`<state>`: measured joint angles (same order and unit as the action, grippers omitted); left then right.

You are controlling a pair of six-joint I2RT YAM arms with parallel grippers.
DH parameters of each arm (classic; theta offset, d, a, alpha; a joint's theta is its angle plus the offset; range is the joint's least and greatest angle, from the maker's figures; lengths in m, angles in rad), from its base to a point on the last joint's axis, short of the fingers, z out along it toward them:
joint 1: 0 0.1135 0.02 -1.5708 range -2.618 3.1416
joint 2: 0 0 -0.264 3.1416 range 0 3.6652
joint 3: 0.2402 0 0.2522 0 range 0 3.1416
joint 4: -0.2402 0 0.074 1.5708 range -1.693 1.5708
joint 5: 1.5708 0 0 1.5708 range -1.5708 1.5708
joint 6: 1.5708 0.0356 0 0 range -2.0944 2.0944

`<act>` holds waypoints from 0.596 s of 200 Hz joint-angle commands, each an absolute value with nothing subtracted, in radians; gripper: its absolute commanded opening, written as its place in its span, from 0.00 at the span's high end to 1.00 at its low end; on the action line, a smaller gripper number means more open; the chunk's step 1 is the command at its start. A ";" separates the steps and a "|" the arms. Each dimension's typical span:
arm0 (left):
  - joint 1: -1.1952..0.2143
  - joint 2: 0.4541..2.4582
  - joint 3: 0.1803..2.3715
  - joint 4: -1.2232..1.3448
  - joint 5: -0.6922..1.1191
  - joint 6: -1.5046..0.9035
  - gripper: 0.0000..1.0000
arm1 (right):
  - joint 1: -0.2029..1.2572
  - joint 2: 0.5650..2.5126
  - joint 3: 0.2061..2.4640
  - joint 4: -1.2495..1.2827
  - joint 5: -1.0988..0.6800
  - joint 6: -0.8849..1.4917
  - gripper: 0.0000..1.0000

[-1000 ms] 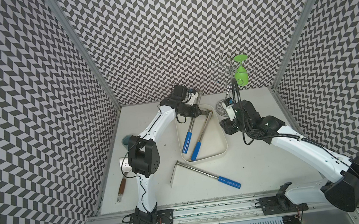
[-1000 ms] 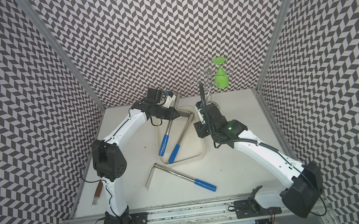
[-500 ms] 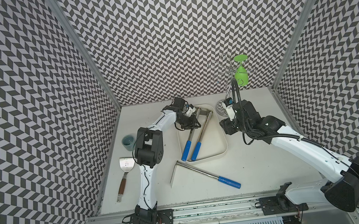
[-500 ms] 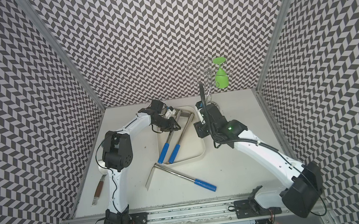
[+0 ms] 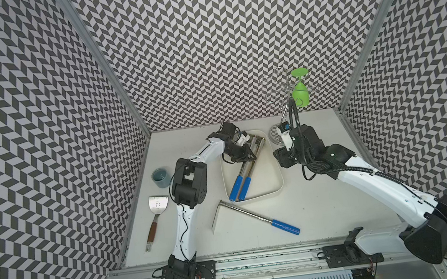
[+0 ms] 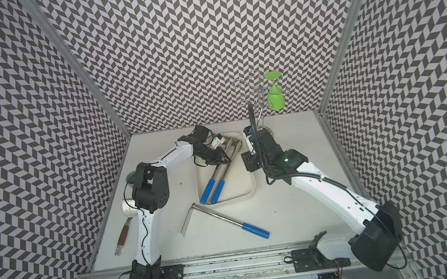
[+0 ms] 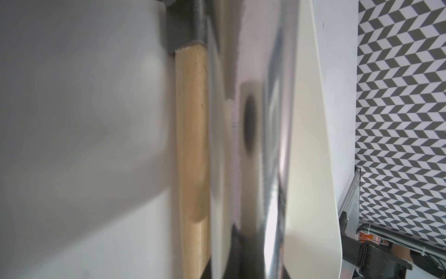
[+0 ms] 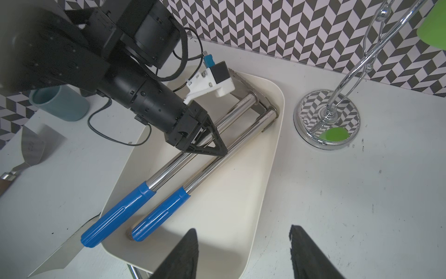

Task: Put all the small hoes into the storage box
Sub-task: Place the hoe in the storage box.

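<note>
A small hoe (image 8: 166, 170) in the storage box (image 8: 241, 205) is clasped by the left gripper (image 8: 217, 151); the right gripper (image 8: 242, 228) is held half-open, empty, beside box rim and rack (image 8: 311, 108).

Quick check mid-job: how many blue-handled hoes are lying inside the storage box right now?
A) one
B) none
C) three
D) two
D: two hoes lie side by side in the storage box, and a third hoe lies on the table outside it.

White table (image 5: 326, 205) with storage box (image 5: 264, 175), loose hoe (image 5: 247, 212), cup (image 5: 161, 177), spatula (image 5: 158, 204), rack (image 5: 274, 137).
</note>
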<state>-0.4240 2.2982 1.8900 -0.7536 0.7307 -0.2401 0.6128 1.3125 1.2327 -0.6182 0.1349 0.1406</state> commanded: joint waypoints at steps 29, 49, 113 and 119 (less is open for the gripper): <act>-0.428 2.367 1.987 -0.704 0.715 -0.235 0.98 | 0.615 1.306 1.228 -0.581 0.134 0.144 0.39; -0.427 2.377 2.006 -0.704 0.701 -0.238 0.90 | 0.615 1.307 1.229 -0.580 0.131 0.146 0.39; -0.426 2.334 1.991 -0.734 0.657 -0.203 0.59 | 0.615 1.313 1.228 -0.579 0.132 0.145 0.39; -0.426 2.330 1.986 -0.736 0.656 -0.202 0.58 | 0.615 1.313 1.229 -0.578 0.130 0.146 0.39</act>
